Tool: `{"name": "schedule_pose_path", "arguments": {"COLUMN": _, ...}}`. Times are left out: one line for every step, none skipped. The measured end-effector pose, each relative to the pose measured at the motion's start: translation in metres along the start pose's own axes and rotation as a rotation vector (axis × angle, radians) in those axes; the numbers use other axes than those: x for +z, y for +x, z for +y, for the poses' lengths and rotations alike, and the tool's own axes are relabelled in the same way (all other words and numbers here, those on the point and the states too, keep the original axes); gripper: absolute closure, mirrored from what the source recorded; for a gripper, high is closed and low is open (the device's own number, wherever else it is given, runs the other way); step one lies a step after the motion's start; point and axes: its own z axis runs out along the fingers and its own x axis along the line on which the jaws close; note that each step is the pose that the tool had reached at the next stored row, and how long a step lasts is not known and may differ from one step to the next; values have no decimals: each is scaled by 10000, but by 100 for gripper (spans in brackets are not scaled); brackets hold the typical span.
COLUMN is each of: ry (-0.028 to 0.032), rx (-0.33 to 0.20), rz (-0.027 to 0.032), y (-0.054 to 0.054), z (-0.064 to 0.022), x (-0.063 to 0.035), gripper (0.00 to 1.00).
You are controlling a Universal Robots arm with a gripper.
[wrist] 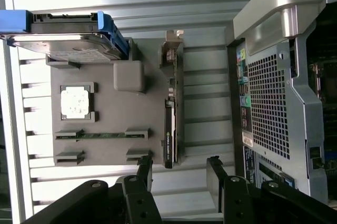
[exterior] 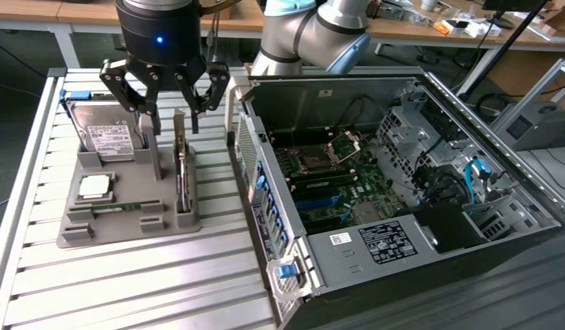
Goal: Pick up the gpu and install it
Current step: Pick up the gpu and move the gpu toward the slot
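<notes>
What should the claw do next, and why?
Probably go straight down a little. The claw is open and holds nothing, and it hangs right over the graphics card, which stands on edge in the gray tray.

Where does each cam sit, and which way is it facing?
Exterior view: off the arm, raised, looking down across the slatted table at the gray tray and open computer case; shows the arm and open gripper.
Wrist view: on the wrist, looking down past the fingers at the gray tray.
Shared: gpu, hard drive, gray tray, computer case.
</notes>
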Motion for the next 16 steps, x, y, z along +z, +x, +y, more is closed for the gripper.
{"name": "schedule_pose_path", "arguments": {"ry": -1, "rx": 1, "rz": -1, "y": 2, "z": 0, "x": 5, "gripper": 46}}
{"name": "schedule_pose_path", "arguments": {"ry": 0, "rx": 0, "rz": -1, "y": 5, "z": -1, "x": 11, "gripper": 46}}
{"name": "schedule_pose_path", "arguments": {"ry": 1, "rx": 0, "rz": 1, "y": 7, "z": -1, "x": 14, "gripper": 46}}
{"name": "schedule_pose_path", "arguments": {"ry": 1, "rx": 0, "rz": 1, "y": 8, "z": -1, "x": 18, "gripper": 46}}
{"name": "schedule_pose_path", "arguments": {"ry": 2, "rx": 0, "rz": 2, "y": 9, "z": -2, "x": 21, "gripper": 46}}
{"name": "schedule_pose_path", "arguments": {"ry": 2, "rx": -1, "rz": 2, "y": 10, "z": -2, "x": 24, "gripper": 46}}
{"name": "schedule_pose_path", "arguments": {"ry": 1, "rx": 0, "rz": 1, "y": 11, "z": -2, "x": 27, "gripper": 46}}
{"name": "schedule_pose_path", "arguments": {"ry": 0, "rx": 0, "rz": 0, "y": 11, "z": -2, "x": 30, "gripper": 46}}
{"name": "schedule_pose_path", "arguments": {"ry": 1, "rx": 0, "rz": 1, "y": 11, "z": -2, "x": 32, "gripper": 46}}
{"name": "schedule_pose_path", "arguments": {"ry": 1, "rx": 0, "rz": 1, "y": 11, "z": -2, "x": 35, "gripper": 46}}
{"name": "schedule_pose_path", "arguments": {"ry": 1, "rx": 0, "rz": 1, "y": 12, "z": -3, "x": 37, "gripper": 46}}
{"name": "schedule_pose_path", "arguments": {"ry": 1, "rx": 0, "rz": 1, "y": 13, "z": -3, "x": 40, "gripper": 46}}
{"name": "schedule_pose_path", "arguments": {"ry": 1, "rx": 0, "rz": 1, "y": 13, "z": -3, "x": 42, "gripper": 46}}
{"name": "schedule_pose_path", "arguments": {"ry": 3, "rx": 0, "rz": 2, "y": 15, "z": -3, "x": 44, "gripper": 46}}
{"name": "schedule_pose_path", "arguments": {"ry": 9, "rx": 0, "rz": 1, "y": 17, "z": -3, "x": 47, "gripper": 46}}
{"name": "schedule_pose_path", "arguments": {"ry": 12, "rx": 0, "rz": 0, "y": 18, "z": -3, "x": 48, "gripper": 46}}
